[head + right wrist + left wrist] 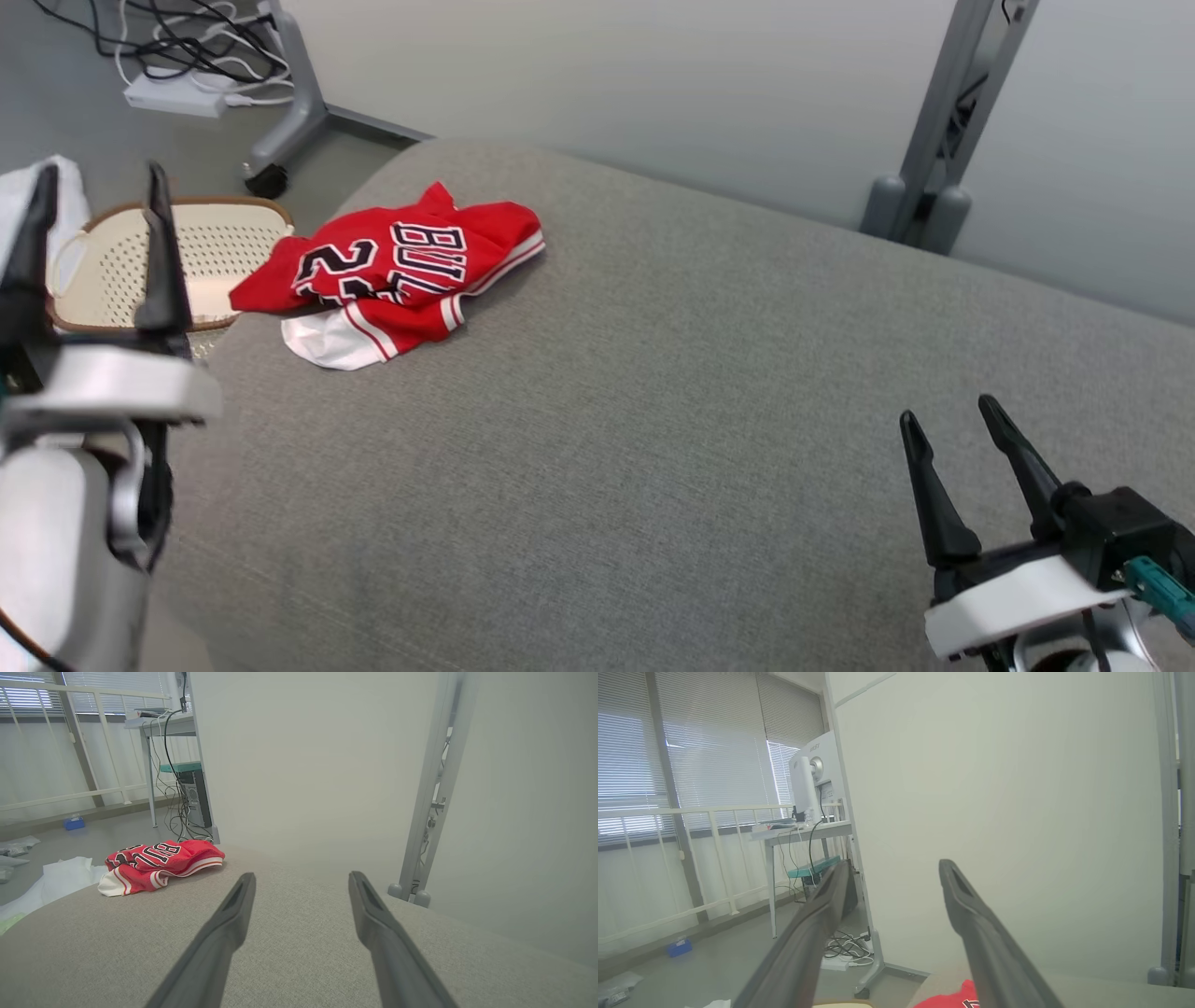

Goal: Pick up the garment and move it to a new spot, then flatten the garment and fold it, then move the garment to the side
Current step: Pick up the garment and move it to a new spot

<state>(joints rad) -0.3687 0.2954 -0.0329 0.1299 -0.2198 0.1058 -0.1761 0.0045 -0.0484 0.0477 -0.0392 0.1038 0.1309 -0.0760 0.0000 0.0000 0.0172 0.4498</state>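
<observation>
Crumpled and untouched at ten o'clock on the grey counter [653, 420], the red jersey [392, 275] waits, which is why the left hand [101, 173], nearer at nine o'clock, and the right hand [945, 411] at four o'clock both hover spread wide and empty.

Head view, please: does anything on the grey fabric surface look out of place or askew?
The red basketball jersey with white trim lies crumpled in a heap at the far left corner of the grey fabric surface, its lettering creased and its white inside showing. Nothing else stands out.
</observation>
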